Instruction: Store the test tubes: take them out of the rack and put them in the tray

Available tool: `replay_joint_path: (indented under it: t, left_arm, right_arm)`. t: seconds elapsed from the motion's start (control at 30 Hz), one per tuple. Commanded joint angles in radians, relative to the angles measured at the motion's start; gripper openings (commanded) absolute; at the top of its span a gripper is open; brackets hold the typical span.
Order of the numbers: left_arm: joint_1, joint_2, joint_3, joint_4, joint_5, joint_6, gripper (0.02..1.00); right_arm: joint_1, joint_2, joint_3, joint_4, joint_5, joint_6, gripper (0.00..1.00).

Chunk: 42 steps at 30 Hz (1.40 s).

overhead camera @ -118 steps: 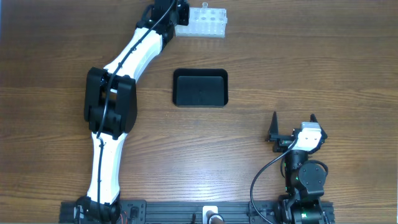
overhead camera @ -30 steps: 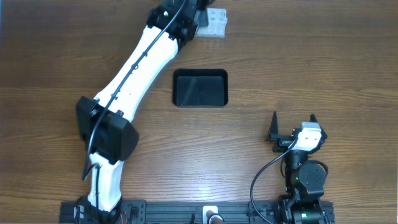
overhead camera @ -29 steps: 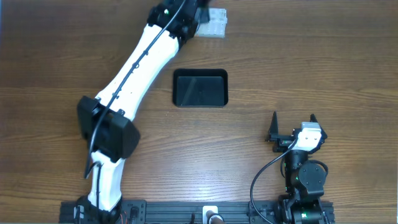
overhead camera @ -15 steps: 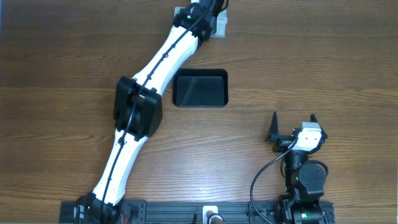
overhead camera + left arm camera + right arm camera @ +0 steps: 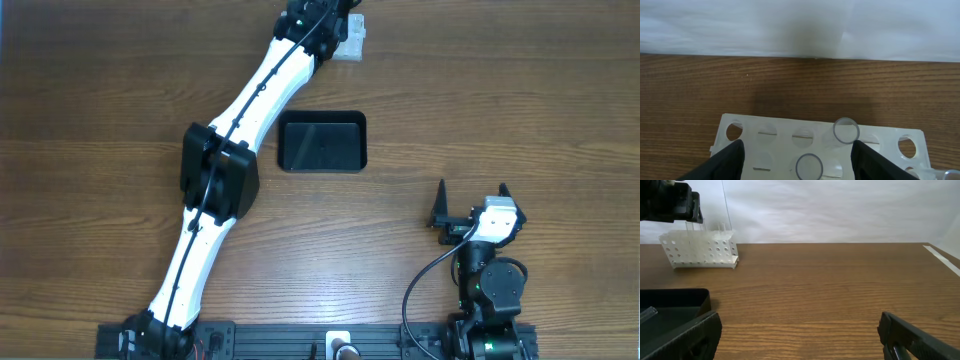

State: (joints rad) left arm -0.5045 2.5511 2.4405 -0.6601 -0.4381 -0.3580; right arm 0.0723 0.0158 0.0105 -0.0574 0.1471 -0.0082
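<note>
Three test tubes (image 5: pixel 846 131) show their open mouths in the clear rack (image 5: pixel 777 150) below your left gripper (image 5: pixel 797 155). Its fingers are spread wide and hold nothing, and the nearest tube sits roughly midway between them.

That position is what has changed. A few seconds back the gripper stood at the rack's left end. Over the last second your left arm swung its elbow toward the middle of the table (image 5: pixel 520 100) and carried the wrist over the rack at the far edge. In the last half second it has barely shifted. The rack and the black tray (image 5: pixel 322 116) have stayed where they were, with the tray well apart from the rack and nearer your side. Your right gripper (image 5: pixel 470 200) has not moved either; it rests close to its base, fingers apart and empty.

I judge the approach is done and you are lined up for a pick. What remains is to come down, close on the nearest tube and lift it straight out. The right wrist view shows something clear lying in the tray's near end. It may be a tube already stored, but I cannot tell.

Mind the tube just beside your target, since a finger could knock it. The rack also looks light and could rise with the tube.
</note>
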Motion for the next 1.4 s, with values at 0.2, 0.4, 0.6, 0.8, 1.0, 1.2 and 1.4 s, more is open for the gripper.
replay_joint_path:
  t: [0.2, 0.4, 0.6, 0.8, 1.0, 1.2, 1.4]
  left_arm:
    - [0.005, 0.019, 0.023, 0.006, 0.003, 0.014, 0.614]
    - [0.005, 0.02, 0.023, -0.004, 0.011, 0.014, 0.568]
    - [0.005, 0.037, 0.023, -0.005, 0.014, 0.015, 0.551]
    - [0.005, 0.048, 0.023, -0.005, 0.023, 0.014, 0.463]
    - [0.005, 0.048, 0.023, -0.001, 0.022, 0.014, 0.351]
    - [0.005, 0.048, 0.023, -0.001, 0.023, 0.014, 0.213]
    - [0.003, 0.048, 0.023, -0.001, 0.022, 0.014, 0.128]
  right_arm:
    - [-0.007, -0.01, -0.005, -0.005, -0.008, -0.008, 0.993]
    - [-0.007, -0.01, -0.005, -0.005, -0.008, -0.008, 0.993]
    - [-0.007, -0.01, -0.005, -0.005, -0.008, -0.008, 0.991]
    - [-0.007, -0.01, -0.005, -0.005, -0.008, -0.008, 0.991]
    - [-0.007, -0.01, -0.005, -0.005, -0.008, -0.008, 0.993]
    - [-0.007, -0.01, -0.005, -0.005, -0.008, -0.008, 0.993]
    - [-0.007, -0.01, -0.005, -0.005, -0.008, -0.008, 0.993]
